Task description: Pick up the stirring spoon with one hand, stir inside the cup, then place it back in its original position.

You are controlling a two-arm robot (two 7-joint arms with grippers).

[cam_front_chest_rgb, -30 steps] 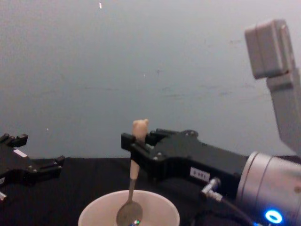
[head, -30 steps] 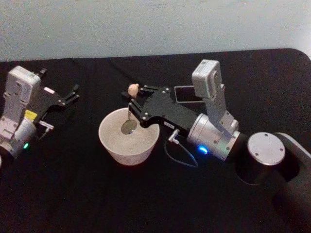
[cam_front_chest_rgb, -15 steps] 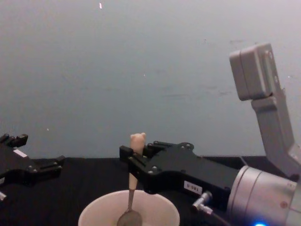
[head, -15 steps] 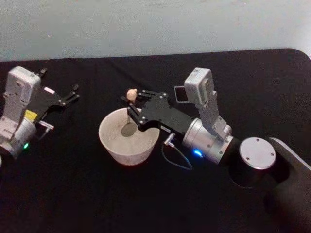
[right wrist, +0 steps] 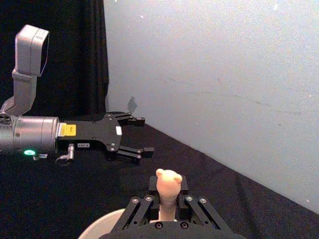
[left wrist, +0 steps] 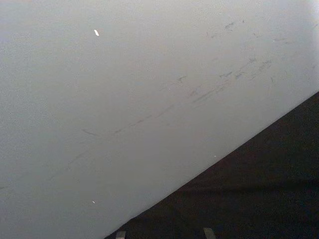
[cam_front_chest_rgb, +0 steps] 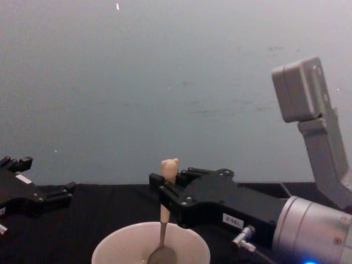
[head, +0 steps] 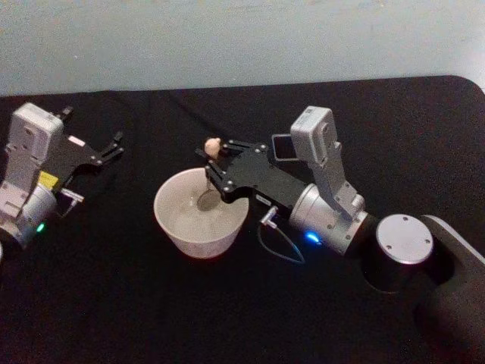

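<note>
Well, closest to the robot sits the cup [head: 198,241]. It is wide and round, cream-white and smooth, with a thin rim, and it gets a bit smaller toward its bottom. It stands on a flat black surface [head: 114,303] that looks dull, not shiny.

The stirring spoon [cam_front_chest_rgb: 164,212] stands almost straight up in the cup. Its shiny dark metal bowl is down inside, near the cup's right side. A thin neck goes up to a cream handle. On top is a tiny knob shaped like a bear's head, high over the rim.

The right gripper [head: 214,163] comes in from the right of the cup and reaches across its far right edge. It is flat, black and boxy, with little screws. Behind it is a fat round silver wrist with a small blue light, and a grey box stands up on it. The arm lies low and nearly level, slanting toward the cup. Its black fingers [right wrist: 144,200] are pinching the spoon's handle just under the knob.

The left gripper [head: 92,129] is well away on the cup's left and a bit farther back, touching nothing. It is black too, on a silver wrist with a green light. Its fingers are spread wide apart.

Just past the cup on the right, behind the right arm, a small dark square box [head: 282,145] peeks out.

Farthest back is a plain pale grey wall [cam_front_chest_rgb: 165,66] with faint scratches.
</note>
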